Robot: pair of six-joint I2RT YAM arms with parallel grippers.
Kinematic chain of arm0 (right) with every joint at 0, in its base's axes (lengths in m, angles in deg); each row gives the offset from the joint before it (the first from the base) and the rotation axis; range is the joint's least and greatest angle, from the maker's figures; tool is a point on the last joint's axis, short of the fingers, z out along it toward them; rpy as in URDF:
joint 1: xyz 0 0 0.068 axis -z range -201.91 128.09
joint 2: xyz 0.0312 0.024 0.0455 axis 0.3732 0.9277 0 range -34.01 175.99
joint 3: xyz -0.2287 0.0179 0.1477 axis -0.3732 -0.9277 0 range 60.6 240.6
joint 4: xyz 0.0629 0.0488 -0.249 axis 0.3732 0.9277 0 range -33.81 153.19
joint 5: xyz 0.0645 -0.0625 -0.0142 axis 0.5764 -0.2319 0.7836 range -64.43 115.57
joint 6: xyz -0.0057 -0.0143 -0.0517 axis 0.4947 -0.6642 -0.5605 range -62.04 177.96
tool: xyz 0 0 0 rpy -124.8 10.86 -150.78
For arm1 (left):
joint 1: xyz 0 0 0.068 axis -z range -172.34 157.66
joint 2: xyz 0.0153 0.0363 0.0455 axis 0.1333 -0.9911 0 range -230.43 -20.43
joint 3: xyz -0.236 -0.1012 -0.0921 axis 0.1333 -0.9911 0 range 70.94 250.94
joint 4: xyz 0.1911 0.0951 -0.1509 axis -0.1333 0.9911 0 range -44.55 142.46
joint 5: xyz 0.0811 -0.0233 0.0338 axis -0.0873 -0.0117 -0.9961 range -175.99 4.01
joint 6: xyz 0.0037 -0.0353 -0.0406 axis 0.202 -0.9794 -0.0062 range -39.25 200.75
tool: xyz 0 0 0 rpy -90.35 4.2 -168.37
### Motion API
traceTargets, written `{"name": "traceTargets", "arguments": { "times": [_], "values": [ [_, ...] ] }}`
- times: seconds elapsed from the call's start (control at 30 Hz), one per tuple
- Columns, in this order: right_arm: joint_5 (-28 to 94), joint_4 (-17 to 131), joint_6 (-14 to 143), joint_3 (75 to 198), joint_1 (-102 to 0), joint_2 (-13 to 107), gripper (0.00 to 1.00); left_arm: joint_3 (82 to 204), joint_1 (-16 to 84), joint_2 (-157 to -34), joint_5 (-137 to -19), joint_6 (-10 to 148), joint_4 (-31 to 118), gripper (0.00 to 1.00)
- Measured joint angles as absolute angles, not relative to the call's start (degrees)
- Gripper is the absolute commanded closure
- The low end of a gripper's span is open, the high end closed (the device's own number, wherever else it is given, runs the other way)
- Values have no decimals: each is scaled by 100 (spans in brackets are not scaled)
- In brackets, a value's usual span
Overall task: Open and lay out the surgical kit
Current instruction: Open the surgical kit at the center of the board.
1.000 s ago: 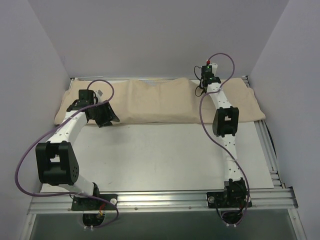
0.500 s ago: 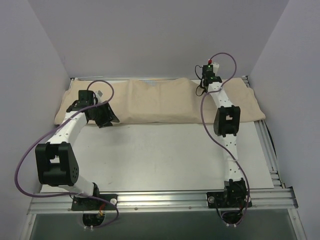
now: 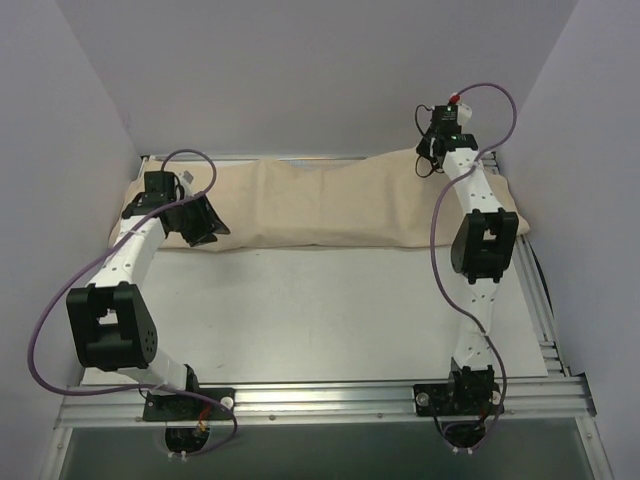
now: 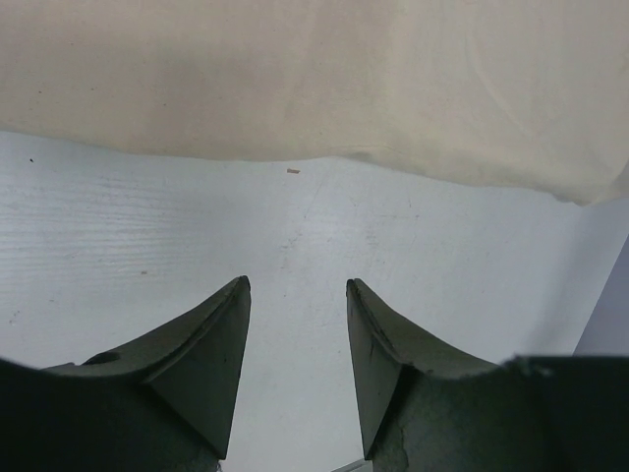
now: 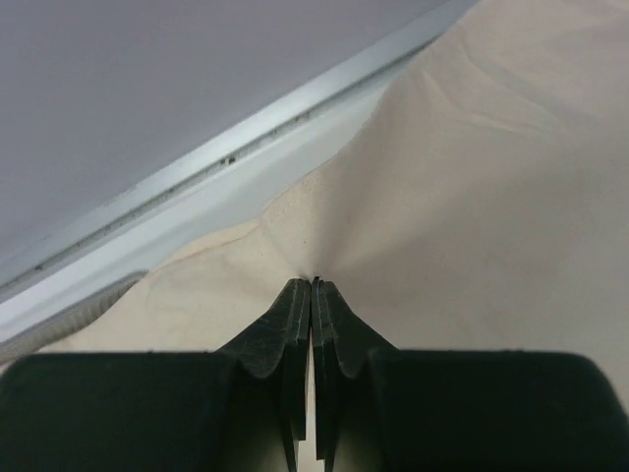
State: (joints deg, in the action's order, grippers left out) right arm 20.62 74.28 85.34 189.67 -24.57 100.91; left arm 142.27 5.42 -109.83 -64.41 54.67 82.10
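Tabletop [image 3: 330, 310] takes the near half of the top view, white and flat between the two arm bases. Further away, at about 10 o'clock from the middle of the table, the left gripper [image 4: 295, 285] hovers well above this surface. Its jaws are about half open and nothing is between them.

The near hem of the cloth wrap [image 3: 320, 200] lies straight ahead of these jaws, at 12 o'clock, close but not touching. The wrap is a long beige bundle along the far edge of the table. Its long axis runs from 9 o'clock to 3 o'clock, so the left jaws face its long side, near the 9 o'clock end.

At the far right corner, about 1 o'clock, the right gripper [image 5: 312, 283] has its jaws pressed together on a small peak of the cloth, and the fabric puckers toward the tips. A metal rail [image 5: 246, 147] passes just behind.

A bit of the tray's grey mesh rim shows past the cloth's far edge, but no instrument is visible; I judge the rest is inside the folds. The coming move, I think, turns on this: the right arm has the far corner, and the left arm is the nearer one to the near hem, which lies forward at 12 o'clock
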Motion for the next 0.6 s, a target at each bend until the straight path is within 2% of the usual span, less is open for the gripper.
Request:
{"name": "traceTargets", "arguments": {
  "times": [0.17,0.37,0.4,0.43,0.47,0.57,0.6],
  "values": [
    [2309,7598,8977,17287,-2518,8930,100,14235,502,-11138,-6329,5508,8258,47],
    [2569,8079,9303,13984,-2700,7020,100,14246,404,-11248,-6250,5604,8326,48],
    [2610,8265,9316,13394,-2741,6596,97,14246,400,-11263,-6237,5617,8337,48],
    [2604,8390,9329,12961,-2754,6233,93,14246,393,-11283,-6222,5631,8343,48],
    [2606,8488,9340,12566,-2748,5866,68,14246,391,-11305,-6205,5646,8341,47],
    [2678,8925,9294,12024,-2542,4900,29,14246,391,-11377,-6167,5694,8352,48],
    [2691,8984,9246,12034,-2407,4674,27,14246,391,-11392,-6167,5707,8358,47]
  ]
}}
